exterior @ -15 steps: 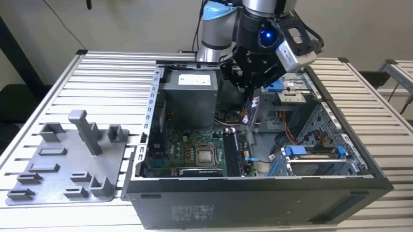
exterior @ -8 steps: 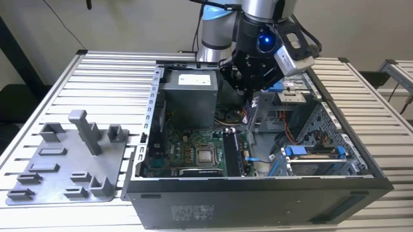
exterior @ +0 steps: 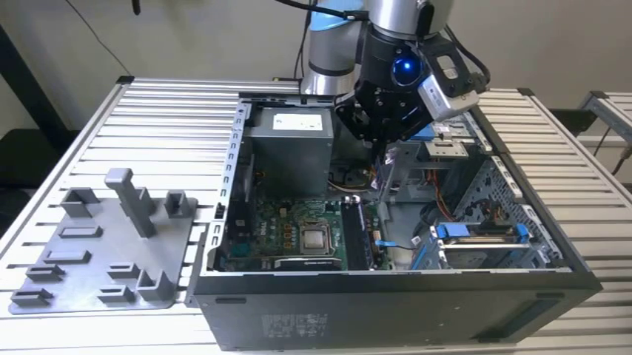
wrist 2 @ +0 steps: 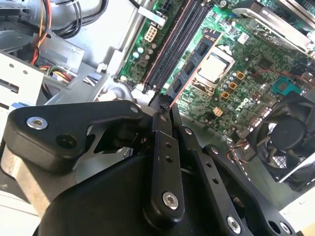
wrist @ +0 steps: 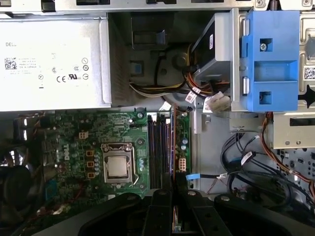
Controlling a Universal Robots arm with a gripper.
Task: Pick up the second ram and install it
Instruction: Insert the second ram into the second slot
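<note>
The gripper [wrist 2: 161, 105] was black and smooth, with shiny round bolts on its arms. Its thin fingers [wrist 2: 161, 137] were squeezed nearly together on the memory stick [wrist 2: 193, 61], pinching its flat sides. The stick was long, thin and flat. It was dark, with black square chips and a reddish edge. It stood on its edge and poked out from between the fingertips.

Its long side ran the same way as the black slots [wrist: 158, 147], which lay just beside it, under the gripper. I could not tell if it touched them. The slots sat on a bumpy green board [wrist: 74, 142] with a shiny square metal part [wrist: 117, 166].

Farther from the gripper were a smooth grey metal box [wrist: 49, 59] and a blue plastic holder [wrist: 273, 59].

In the exterior view the gripper hung over an open black computer case [exterior: 395, 310]. A grey plastic tray [exterior: 99, 251] lay right beside the case on a ribbed metal table [exterior: 168, 118].
</note>
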